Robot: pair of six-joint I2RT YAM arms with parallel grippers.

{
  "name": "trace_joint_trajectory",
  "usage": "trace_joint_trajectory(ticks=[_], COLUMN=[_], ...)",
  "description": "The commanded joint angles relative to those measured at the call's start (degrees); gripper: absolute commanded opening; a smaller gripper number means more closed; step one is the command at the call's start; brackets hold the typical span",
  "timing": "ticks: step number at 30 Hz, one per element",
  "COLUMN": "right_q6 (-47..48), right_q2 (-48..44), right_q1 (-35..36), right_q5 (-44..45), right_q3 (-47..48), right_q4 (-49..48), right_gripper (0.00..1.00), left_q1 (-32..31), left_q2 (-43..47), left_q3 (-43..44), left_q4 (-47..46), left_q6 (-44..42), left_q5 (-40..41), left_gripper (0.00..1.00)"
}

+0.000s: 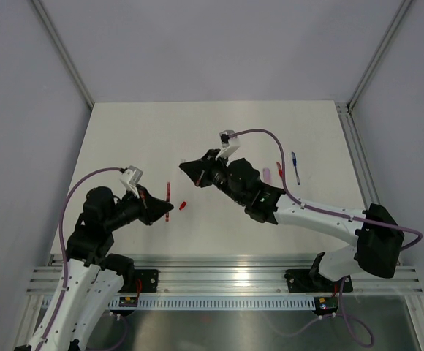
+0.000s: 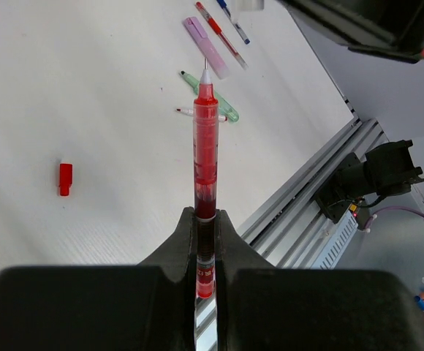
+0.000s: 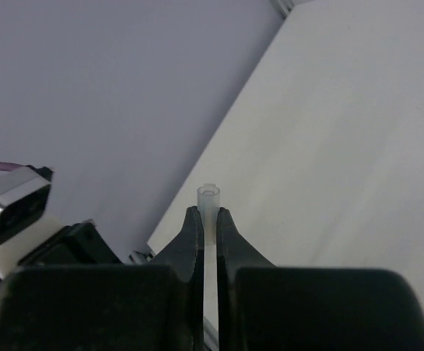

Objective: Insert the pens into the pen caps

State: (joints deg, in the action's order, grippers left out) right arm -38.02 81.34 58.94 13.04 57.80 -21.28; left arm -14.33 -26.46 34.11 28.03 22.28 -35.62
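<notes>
One red pen [image 2: 205, 146] is clamped between the fingers of my left gripper [image 2: 205, 215]. Its bare writing tip points away from my wrist, out over the table [image 2: 88, 88]. My right gripper [image 3: 205, 216] is pinched shut on a small pale tube with its open mouth facing sideways, which I take to be a pen cap [image 3: 209, 196]. It is held in the air well above the surface. Beyond pale and translucent, I cannot tell its colour.

A loose red cap [image 2: 65, 179] lies on the table off to the side of my held pen, touching nothing. Farther out lie a pale green pen [image 2: 216, 99], a thick pink pen [image 2: 206, 47], a second red pen [image 2: 219, 33] and a blue pen [image 2: 234, 23], close together but apart from the red cap. Whether any of them wears a cap is too small to tell.

By my judgement the task is near its start. One pen and one cap are in hand but not yet brought together, and no joined pair is clearly visible. The pale cap looks like the match for my red pen, so the red cap may belong elsewhere.
</notes>
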Motion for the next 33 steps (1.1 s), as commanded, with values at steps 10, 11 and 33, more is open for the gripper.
trace_joint_trajectory(ticks=[10, 11, 33], right_q6=[-2.14, -2.15, -1.35], right_q2=[4.88, 5.05, 7.87], right_q1=[2.41, 2.5, 2.41], right_q5=[-7.24, -7.15, -8.2], right_q3=[5.92, 5.92, 7.77], right_q4=[-10.8, -10.8, -8.61], right_gripper=[0.0, 0.0, 0.0], left_q1=[1.32, 1.41, 1.58], left_q2=[-0.09, -0.09, 0.53], left_q3=[0.61, 0.52, 0.87], left_q4=[-3.68, -3.6, -3.16], left_q6=[-0.13, -0.13, -0.4], left_q5=[-1.56, -1.56, -1.12], left_gripper=[0.0, 0.0, 0.0])
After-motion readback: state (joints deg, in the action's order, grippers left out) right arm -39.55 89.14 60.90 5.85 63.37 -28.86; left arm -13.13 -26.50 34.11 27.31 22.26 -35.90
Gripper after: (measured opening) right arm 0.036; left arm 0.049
